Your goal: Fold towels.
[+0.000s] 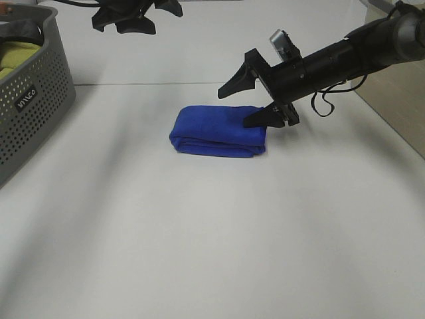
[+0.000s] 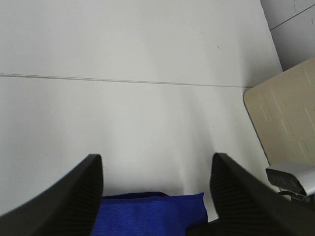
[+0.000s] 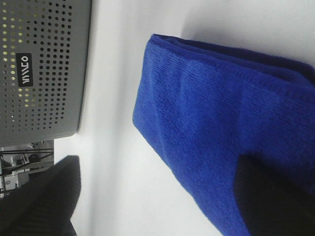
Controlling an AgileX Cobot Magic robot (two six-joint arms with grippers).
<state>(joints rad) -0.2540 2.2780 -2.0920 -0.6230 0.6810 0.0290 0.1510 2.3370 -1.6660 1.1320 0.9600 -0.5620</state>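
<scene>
matte black right arm (image 1: 345,56) with looped black cable, silver wrist camera (image 1: 284,45), and wedge-shaped ribbed black jaws.

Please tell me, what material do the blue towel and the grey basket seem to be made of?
The blue towel looks like plush microfibre or similar soft fabric: fine ribbed pile, matte, soft rounded folds. The grey basket looks like moulded plastic with a matte finish: stiff wall with regular rows of small holes and a small label. Both are judged by look only.
</scene>
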